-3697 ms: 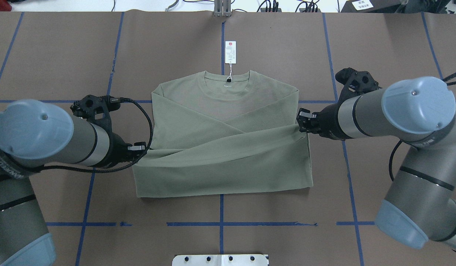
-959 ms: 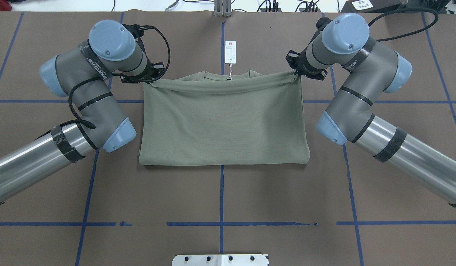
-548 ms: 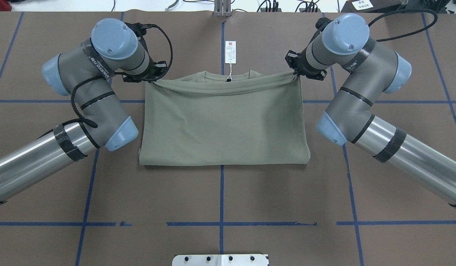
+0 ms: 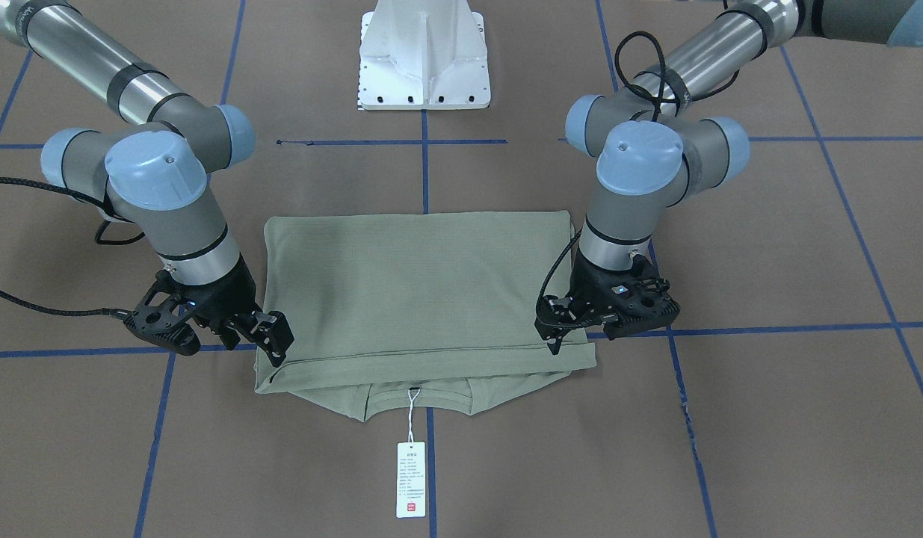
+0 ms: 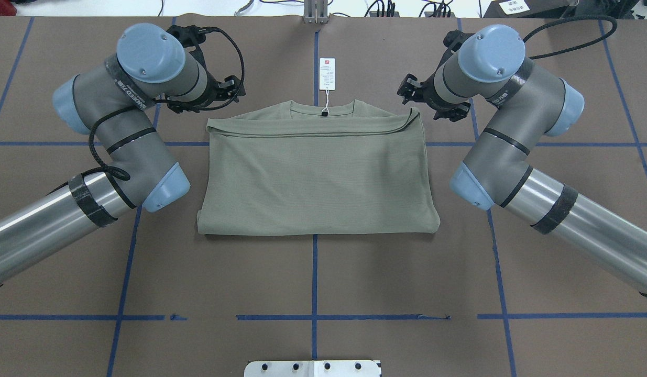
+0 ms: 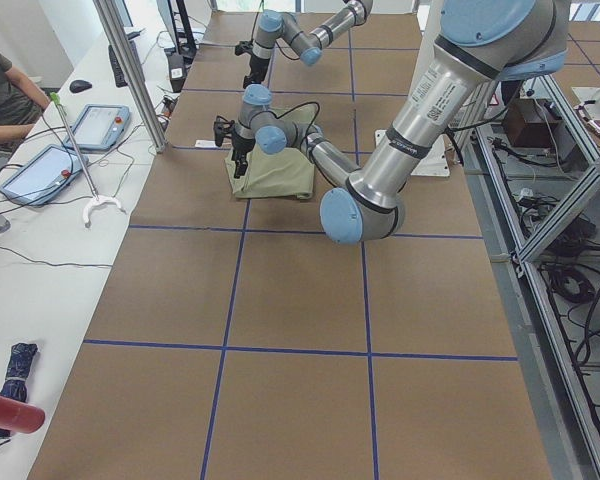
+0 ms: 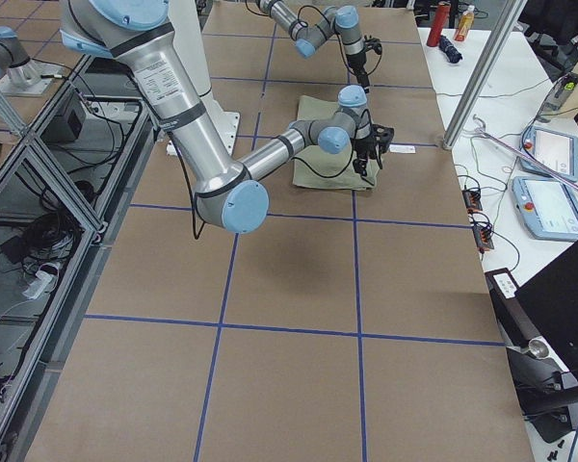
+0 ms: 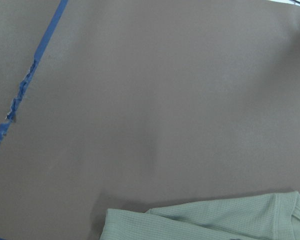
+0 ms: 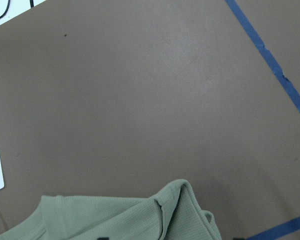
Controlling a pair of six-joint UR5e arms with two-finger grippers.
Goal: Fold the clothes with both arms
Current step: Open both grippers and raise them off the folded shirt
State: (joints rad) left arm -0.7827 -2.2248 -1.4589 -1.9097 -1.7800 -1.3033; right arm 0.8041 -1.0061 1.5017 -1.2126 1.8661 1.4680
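Two grippers, both empty and off the cloth.

- Left gripper (image 5: 234,88): fingers spread, nothing between them, just beyond the far left corner of the shirt (image 5: 318,178).
- Right gripper (image 5: 405,90): fingers likewise spread and empty, just beyond the far right corner.
- Front view: the tips of the right gripper (image 4: 273,336) and left gripper (image 4: 554,329) overlap the shirt's corners. Neither touches the cloth.
- Shirt: sleeves folded in, then folded in half into a flat rectangle at the middle of the brown surface (image 5: 313,277), straddling the centre blue tape line (image 5: 314,262). The top layer's free edge stops just short of the neckline (image 5: 323,109), so the neck band and a strip of shoulder show past it. The far right corner of the top layer is slightly curled.
- Hang tag (image 5: 327,73): flat on the surface beyond the collar, on its string, apart from both grippers.
- Wrist views: each shows a shirt corner at the bottom edge and bare surface, with no fingers in view.
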